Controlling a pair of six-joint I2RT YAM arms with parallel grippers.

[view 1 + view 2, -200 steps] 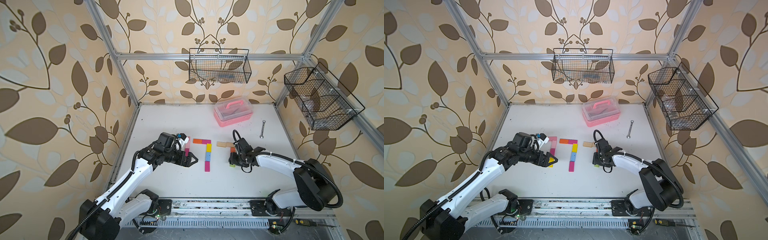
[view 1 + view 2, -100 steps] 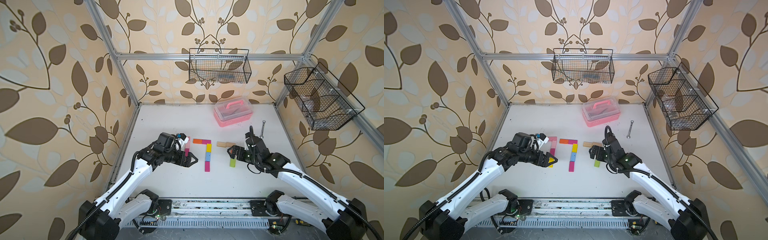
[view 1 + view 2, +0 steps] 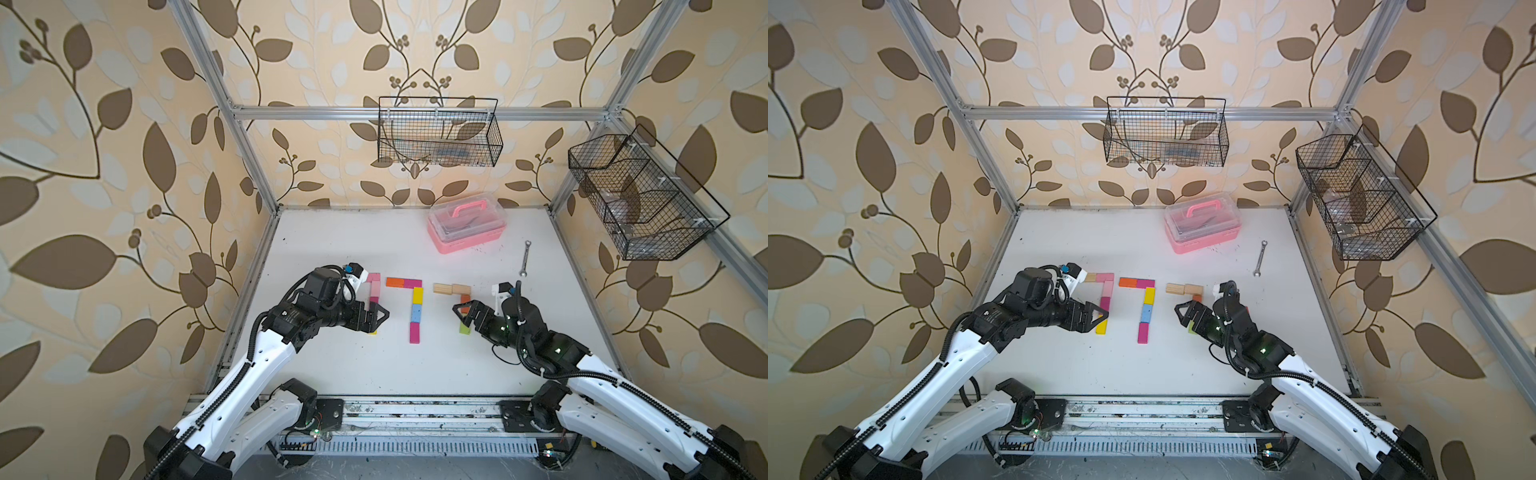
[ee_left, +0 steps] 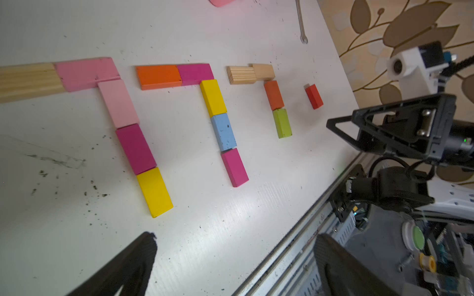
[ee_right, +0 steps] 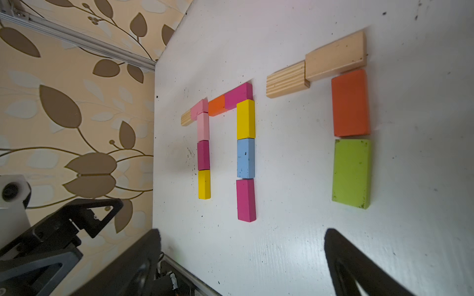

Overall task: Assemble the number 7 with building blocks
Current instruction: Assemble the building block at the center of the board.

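Observation:
Three groups of building blocks lie flat in a row on the white table. The left number 7 (image 3: pixel 1105 291) has a wood and pink bar and a pink, magenta and yellow stem. The middle number 7 (image 3: pixel 417 305) is orange, magenta, yellow, blue and magenta. On the right, two wooden blocks (image 3: pixel 452 289) form a bar, with an orange block (image 5: pixel 350 102) and a green block (image 5: pixel 351 173) under it. A loose red block (image 4: pixel 314 96) lies beside them. My left gripper (image 3: pixel 380 318) hovers open over the left stem. My right gripper (image 3: pixel 461 313) is open well above the blocks, holding nothing.
A pink clear-lidded box (image 3: pixel 465 232) stands at the back, with a small wrench (image 3: pixel 525 257) to its right. Wire baskets hang on the back wall (image 3: pixel 438 133) and the right wall (image 3: pixel 640 195). A metal rail (image 3: pixel 415 411) runs along the table's front edge.
My right gripper has opened, left the green block lying under the orange one, and risen well above the table. The left arm has moved slightly.

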